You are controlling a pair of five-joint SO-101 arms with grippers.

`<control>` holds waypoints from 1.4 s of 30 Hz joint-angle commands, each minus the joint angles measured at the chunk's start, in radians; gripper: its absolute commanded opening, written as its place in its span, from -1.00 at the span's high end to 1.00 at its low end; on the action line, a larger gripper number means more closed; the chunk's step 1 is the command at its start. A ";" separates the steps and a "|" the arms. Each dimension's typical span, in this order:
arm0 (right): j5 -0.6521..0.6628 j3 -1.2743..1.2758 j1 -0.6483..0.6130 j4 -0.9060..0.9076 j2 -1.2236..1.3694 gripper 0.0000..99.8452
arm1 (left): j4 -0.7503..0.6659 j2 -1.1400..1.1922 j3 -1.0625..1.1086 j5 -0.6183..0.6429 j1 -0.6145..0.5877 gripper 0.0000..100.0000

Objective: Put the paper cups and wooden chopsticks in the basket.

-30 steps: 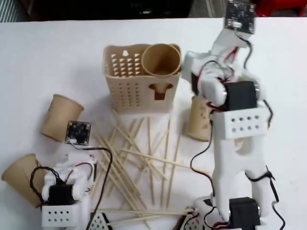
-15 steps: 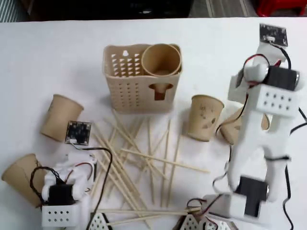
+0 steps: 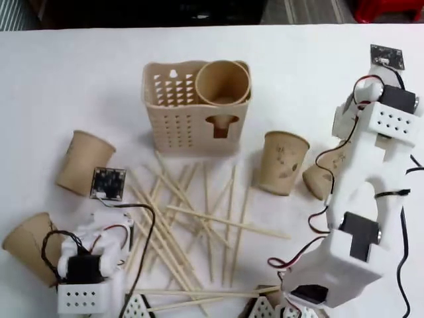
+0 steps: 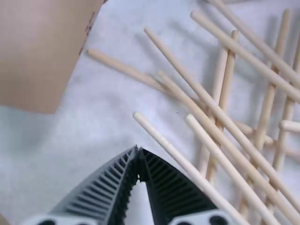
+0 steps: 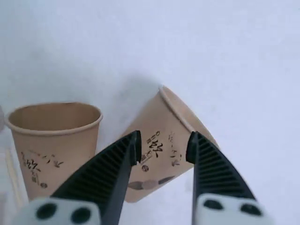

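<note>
A beige basket (image 3: 173,119) stands at the back with one paper cup (image 3: 223,83) inside it. A cup (image 3: 283,162) (image 5: 54,140) lies on its side to its right. Beside that cup lies another tipped cup (image 3: 320,177) (image 5: 171,119), partly under the right arm (image 3: 371,165). My right gripper (image 5: 164,137) hangs open just above the rightmost cup, one finger on each side. Two more cups (image 3: 85,161) (image 3: 26,242) lie at the left. Wooden chopsticks (image 3: 199,225) (image 4: 225,122) are scattered in the middle. My left gripper (image 4: 139,152) is shut and empty, low over the table beside the chopsticks.
The left arm (image 3: 86,265) sits at the near left edge, between the two left cups and the chopstick pile. A cup's side (image 4: 42,47) fills one corner of the left wrist view. White table (image 3: 79,73) lies bare behind and left of the basket.
The right arm has swung from beside the basket out to the right and now hangs over the rightmost cup. The left arm has not moved.
</note>
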 commanded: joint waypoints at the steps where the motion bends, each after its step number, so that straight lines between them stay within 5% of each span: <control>1: 0.014 -0.044 0.016 -0.051 0.031 0.67 | 0.005 -0.008 -0.003 -0.006 -0.005 0.95; 8: 0.009 -0.187 0.045 -0.047 0.165 0.67 | 0.005 -0.008 -0.003 -0.006 -0.005 0.95; 21: 0.009 -0.480 0.015 0.278 0.426 0.69 | 0.005 -0.008 -0.003 -0.006 -0.007 0.95; 26: 0.017 -0.483 0.013 0.278 0.424 0.97 | 0.005 -0.008 -0.003 -0.006 -0.007 0.95; 42: 0.017 -0.473 0.002 0.278 0.160 0.97 | 0.000 -0.008 -0.003 -0.006 -0.001 0.95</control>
